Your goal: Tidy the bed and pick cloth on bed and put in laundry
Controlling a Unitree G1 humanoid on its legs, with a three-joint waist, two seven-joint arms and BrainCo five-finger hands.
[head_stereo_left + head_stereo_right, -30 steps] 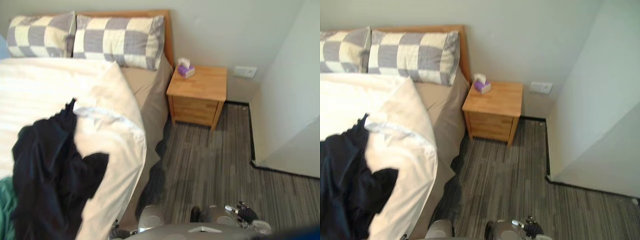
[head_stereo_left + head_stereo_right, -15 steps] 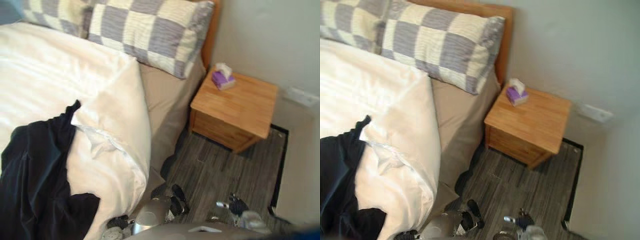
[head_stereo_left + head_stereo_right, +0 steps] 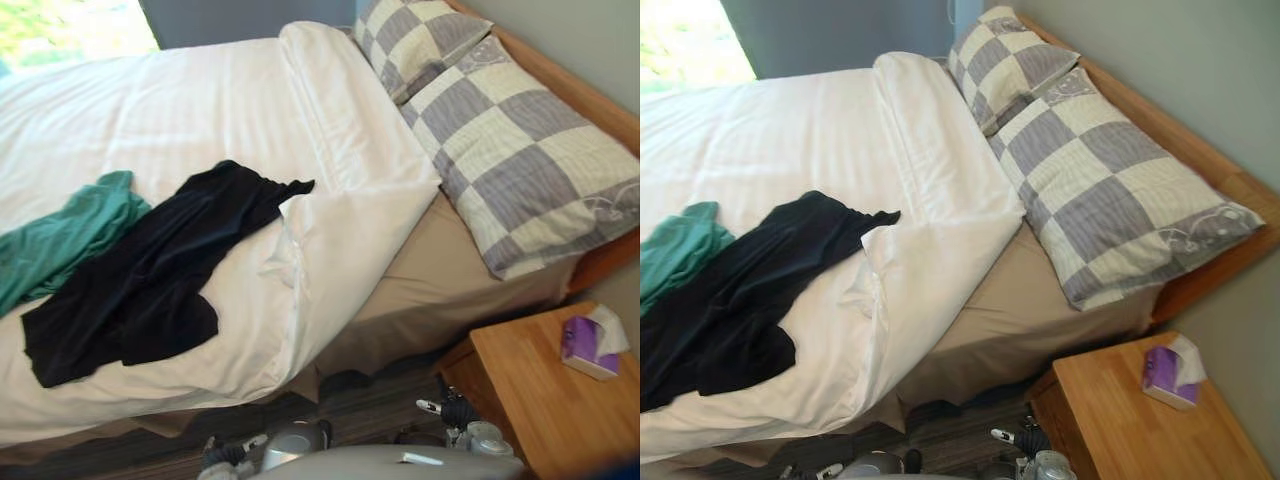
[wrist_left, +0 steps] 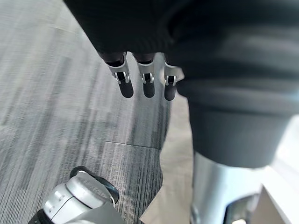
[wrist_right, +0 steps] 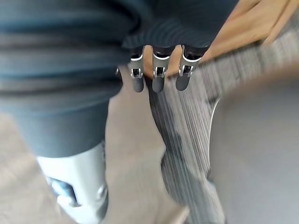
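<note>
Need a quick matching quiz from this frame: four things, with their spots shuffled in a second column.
Things:
1. tissue box
2. checked pillows
3. black cloth
4. green cloth

Places:
A. against the headboard
B. on the duvet, by its turned-back corner
C. on the nightstand
D. on the duvet, farthest from the pillows

Pairs: 1-C, 2-A, 3-B, 4-D

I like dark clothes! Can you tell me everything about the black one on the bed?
The black garment is soft-looking, matte, dark cloth, rumpled and spread out in a long, uneven shape. It lies on top of the white duvet, near the bed's closer edge. One side meets the green garment, and a pointed tip reaches the duvet's folded-back corner.
</note>
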